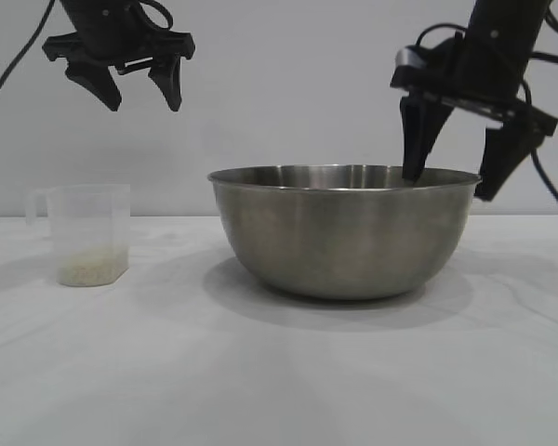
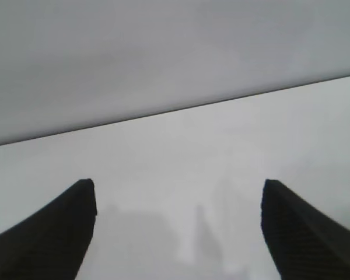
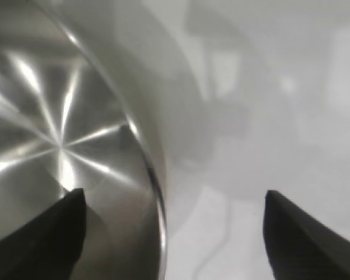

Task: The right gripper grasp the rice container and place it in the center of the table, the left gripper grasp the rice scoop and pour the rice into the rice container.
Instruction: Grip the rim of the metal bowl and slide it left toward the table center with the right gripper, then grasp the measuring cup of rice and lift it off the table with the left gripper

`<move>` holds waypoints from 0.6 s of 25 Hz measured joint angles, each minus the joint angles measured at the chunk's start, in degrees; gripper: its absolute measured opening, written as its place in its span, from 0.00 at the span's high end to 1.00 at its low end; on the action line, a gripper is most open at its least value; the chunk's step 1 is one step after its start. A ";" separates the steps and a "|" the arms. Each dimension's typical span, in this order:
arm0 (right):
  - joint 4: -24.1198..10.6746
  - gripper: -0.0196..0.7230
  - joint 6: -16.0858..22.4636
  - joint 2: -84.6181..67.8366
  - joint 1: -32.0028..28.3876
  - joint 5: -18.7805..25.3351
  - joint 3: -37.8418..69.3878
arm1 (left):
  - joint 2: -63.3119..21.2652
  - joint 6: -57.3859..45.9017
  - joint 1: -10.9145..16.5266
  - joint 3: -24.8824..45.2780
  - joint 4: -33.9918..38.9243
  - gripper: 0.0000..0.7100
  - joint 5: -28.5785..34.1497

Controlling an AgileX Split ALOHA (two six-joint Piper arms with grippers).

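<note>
The rice container (image 1: pixel 344 232) sits mid-table (image 1: pixel 279 372); the right gripper (image 1: pixel 456 177) straddles its far-right rim, fingers spread, gripping nothing. The rice scoop (image 1: pixel 86 234), holding rice (image 1: pixel 91 269), stands well left beneath the raised, wide-open left gripper (image 1: pixel 141 93). Left wrist view: bare table (image 2: pixel 210 163) between spread fingers (image 2: pixel 58 233). Right wrist view: the container's rim (image 3: pixel 154 181) between parted fingers (image 3: pixel 303 233).

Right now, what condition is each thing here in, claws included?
Steel bowl: upright on the table, empty inside.
Plastic cup: upright, thin layer of rice at its bottom.
Left gripper: open, up above the cup.
Right gripper: open, straddling the bowl's rim.
</note>
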 joint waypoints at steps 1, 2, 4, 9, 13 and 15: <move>0.00 0.25 -0.26 -1.50 0.00 -3.46 3.02 | 0.00 0.00 0.00 0.00 0.00 0.21 0.12; 0.00 0.25 -0.42 -3.14 0.00 -6.94 6.02 | 0.00 0.00 0.00 0.00 0.00 0.21 0.21; 0.00 0.25 -2.05 -6.84 0.00 -13.46 14.51 | 0.00 0.11 0.00 0.00 0.00 0.21 0.53; 0.00 0.25 -7.25 -23.08 0.00 -28.16 35.51 | 0.00 0.11 0.00 0.00 0.04 0.21 1.03; 0.51 0.25 -7.56 -39.15 0.00 -30.18 47.01 | 0.00 0.11 0.00 0.00 0.04 0.21 1.03; 0.72 0.25 -7.56 -45.93 0.00 -26.88 49.82 | 0.00 0.11 0.00 0.00 0.04 0.21 1.11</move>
